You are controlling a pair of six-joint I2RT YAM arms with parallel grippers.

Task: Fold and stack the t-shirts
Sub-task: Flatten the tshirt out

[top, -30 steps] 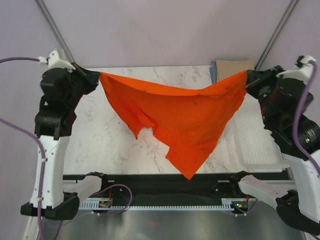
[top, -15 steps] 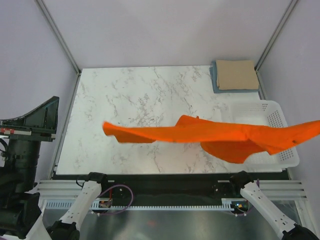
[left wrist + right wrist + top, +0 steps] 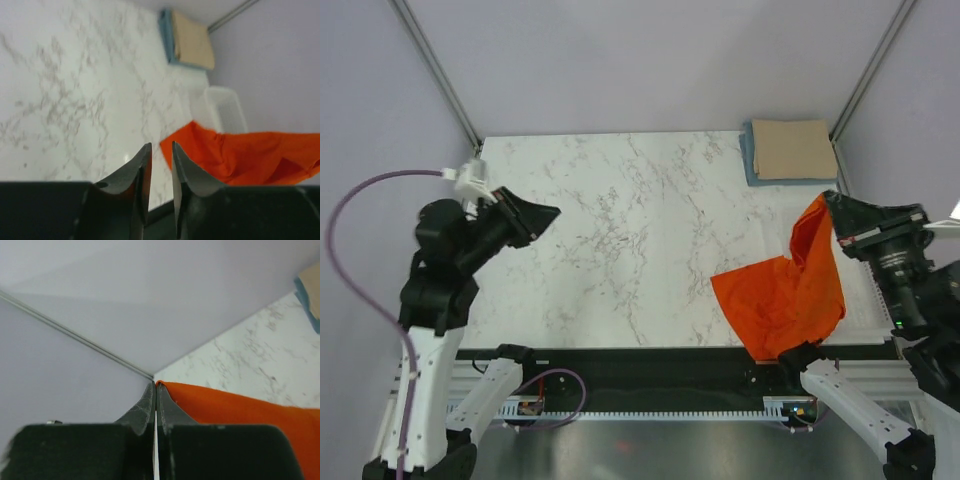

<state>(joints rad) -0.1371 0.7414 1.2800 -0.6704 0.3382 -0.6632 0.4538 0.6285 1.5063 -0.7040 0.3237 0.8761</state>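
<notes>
The orange t-shirt [image 3: 782,300] hangs at the lower right of the top view. One corner is pinched in the right end effector [image 3: 832,204], and its length falls toward the bottom edge. The left end effector [image 3: 550,212], slightly spread and empty, stands well apart at the left.

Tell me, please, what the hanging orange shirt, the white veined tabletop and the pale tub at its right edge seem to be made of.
The orange t-shirt: soft matte cloth; it drapes in folds. The veined tabletop: smooth marble-look surface with grey veins, possibly laminate. The pale tub: probably plastic, with thin translucent walls, though blurred.
</notes>
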